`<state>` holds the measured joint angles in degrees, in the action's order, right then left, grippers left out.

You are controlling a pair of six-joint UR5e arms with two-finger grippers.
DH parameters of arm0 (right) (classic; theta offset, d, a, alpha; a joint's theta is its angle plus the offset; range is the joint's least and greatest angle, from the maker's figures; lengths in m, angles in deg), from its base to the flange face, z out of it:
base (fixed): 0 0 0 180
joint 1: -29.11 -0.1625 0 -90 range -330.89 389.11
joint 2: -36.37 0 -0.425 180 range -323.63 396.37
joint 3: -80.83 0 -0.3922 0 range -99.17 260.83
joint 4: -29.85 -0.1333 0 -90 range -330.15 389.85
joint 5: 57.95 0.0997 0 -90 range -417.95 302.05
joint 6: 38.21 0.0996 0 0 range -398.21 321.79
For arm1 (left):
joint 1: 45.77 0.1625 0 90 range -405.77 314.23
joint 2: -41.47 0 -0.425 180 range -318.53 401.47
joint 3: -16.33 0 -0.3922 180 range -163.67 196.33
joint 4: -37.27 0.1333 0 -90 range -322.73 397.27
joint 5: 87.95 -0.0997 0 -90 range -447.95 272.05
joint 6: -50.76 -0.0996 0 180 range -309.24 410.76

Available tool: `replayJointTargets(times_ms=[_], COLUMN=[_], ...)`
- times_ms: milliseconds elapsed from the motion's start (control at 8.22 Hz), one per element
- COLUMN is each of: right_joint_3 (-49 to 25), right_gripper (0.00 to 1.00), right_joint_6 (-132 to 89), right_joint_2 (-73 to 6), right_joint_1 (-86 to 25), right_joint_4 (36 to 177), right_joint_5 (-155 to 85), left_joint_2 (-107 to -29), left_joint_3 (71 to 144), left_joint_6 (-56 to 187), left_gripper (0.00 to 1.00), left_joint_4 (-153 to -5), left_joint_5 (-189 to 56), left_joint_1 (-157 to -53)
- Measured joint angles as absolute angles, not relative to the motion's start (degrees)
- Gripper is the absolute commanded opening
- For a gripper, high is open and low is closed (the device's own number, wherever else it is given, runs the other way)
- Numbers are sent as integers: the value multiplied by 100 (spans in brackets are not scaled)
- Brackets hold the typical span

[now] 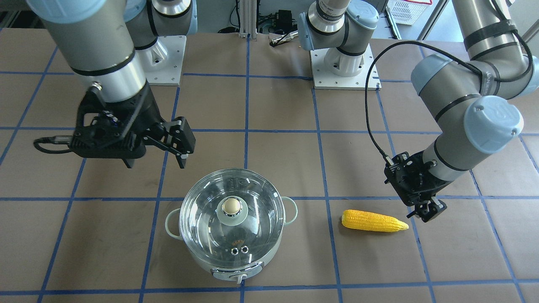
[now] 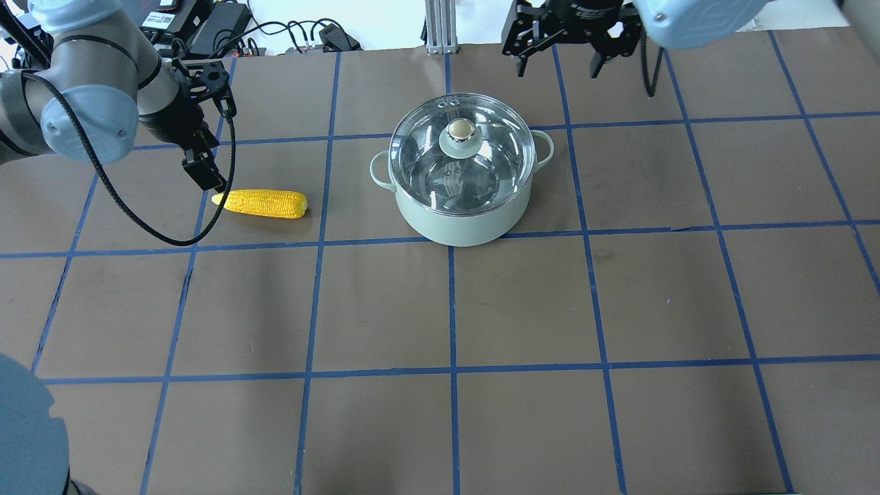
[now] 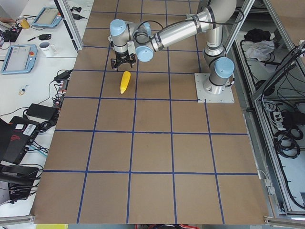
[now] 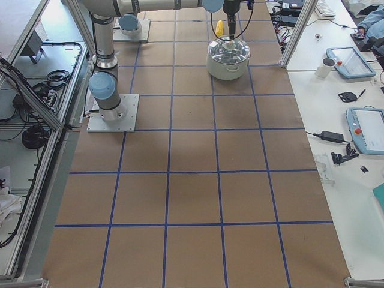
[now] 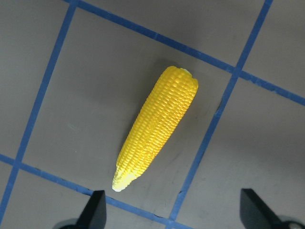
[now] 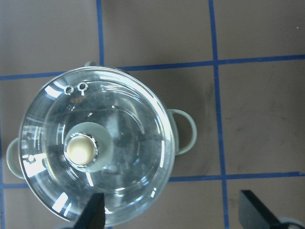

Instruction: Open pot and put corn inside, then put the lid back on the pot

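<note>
The pale green pot (image 2: 460, 223) stands at mid-table with the glass lid (image 2: 426, 158) shut on it, its beige knob (image 2: 460, 128) up. My right gripper (image 2: 558, 65) is open and empty, high above the pot and clear of the lid; its wrist view shows the lid (image 6: 128, 143) and knob (image 6: 81, 149) below. The yellow corn (image 2: 261, 203) lies flat on the table to the left of the pot. My left gripper (image 2: 199, 161) is open and empty, hovering over the corn's pointed end. The corn also shows in the left wrist view (image 5: 157, 129).
Blue tape lines grid the brown table. Both arms' white base plates (image 1: 345, 67) sit at the robot's side. Cables and boxes (image 2: 206, 27) and an aluminium post (image 2: 436, 27) stand past the far edge.
</note>
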<state>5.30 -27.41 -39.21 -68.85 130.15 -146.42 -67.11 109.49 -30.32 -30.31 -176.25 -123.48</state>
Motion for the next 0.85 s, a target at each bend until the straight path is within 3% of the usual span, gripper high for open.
replayJointTargets(times_ms=[851], right_joint_3=[428], right_gripper=[100], right_joint_6=[-1509], right_joint_2=[-2664], right_joint_1=[-7788], right_joint_4=[14663], right_joint_5=[-14867], left_joint_2=[-7721], left_joint_3=[10950], left_joint_6=[-5017], left_gripper=[100], left_joint_4=[-2107], left_joint_5=[-17496], left_joint_1=[-12347])
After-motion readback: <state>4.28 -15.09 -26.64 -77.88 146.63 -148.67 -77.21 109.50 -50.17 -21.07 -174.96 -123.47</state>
